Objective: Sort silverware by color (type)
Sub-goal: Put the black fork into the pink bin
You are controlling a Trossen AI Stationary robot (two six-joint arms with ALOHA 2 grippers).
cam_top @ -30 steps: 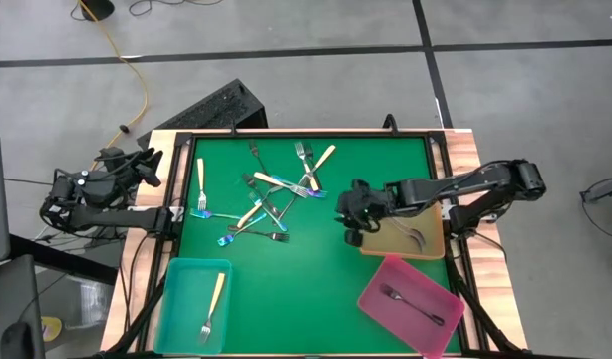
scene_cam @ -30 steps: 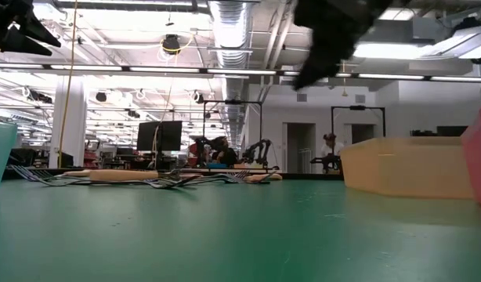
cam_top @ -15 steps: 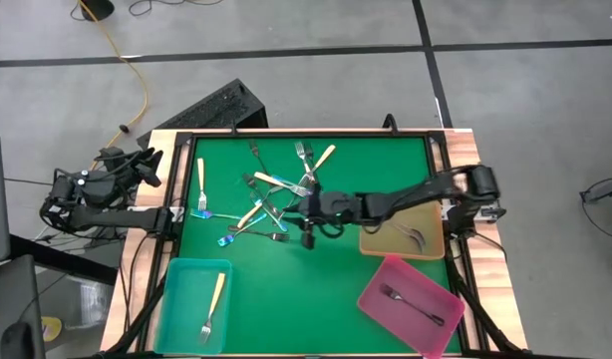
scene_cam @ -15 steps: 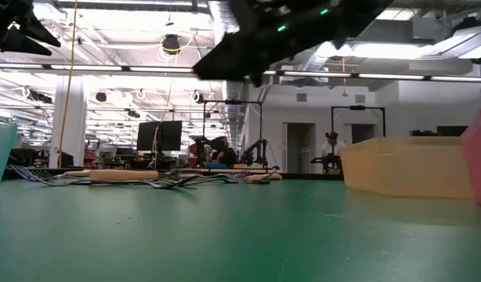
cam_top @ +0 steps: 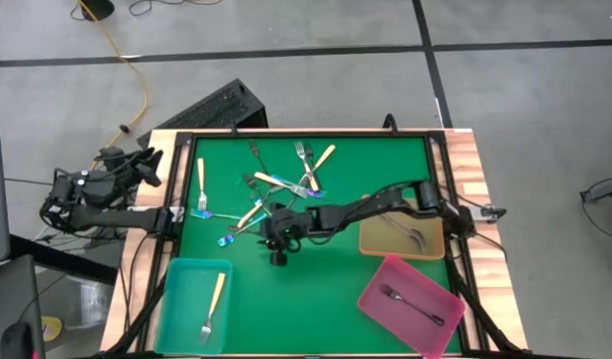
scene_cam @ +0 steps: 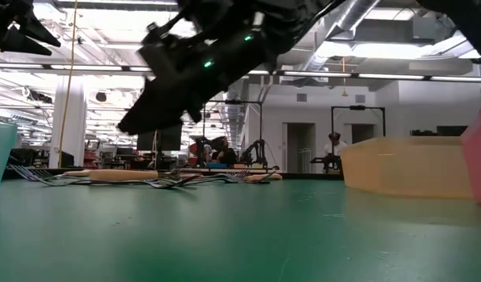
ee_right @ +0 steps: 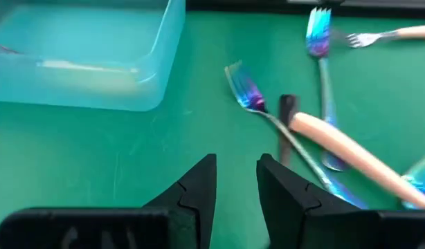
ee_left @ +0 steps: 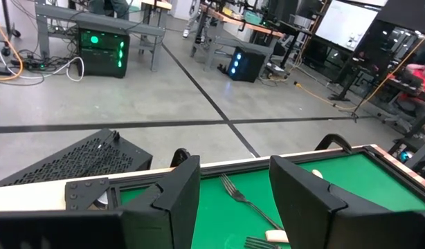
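Currently my right gripper (ee_right: 237, 181), jaws narrowly parted and empty, hovers just short of the iridescent blue-rainbow metal fork (ee_right: 268, 114); its long axis runs diagonally ahead.

The place is a robotics lab or industrial workshop, a large open hall. The low view looks past the bench (scene_cam: 240, 235) to exposed ceiling ducts (scene_cam: 233, 23), long strip lights (scene_cam: 92, 70), white columns (scene_cam: 68, 125) and further workstations with monitors (scene_cam: 158, 135) and another robot arm (scene_cam: 260, 149); a person (scene_cam: 329, 149) stands far off. The left wrist view shows a grey concrete floor (ee_left: 74, 104) marked with dark lines, metal work tables (ee_left: 122, 31), computer towers lit green (ee_left: 98, 48) and blue (ee_left: 243, 66), and trailing cables. The high view shows a yellow cable (cam_top: 132, 70) on that floor.
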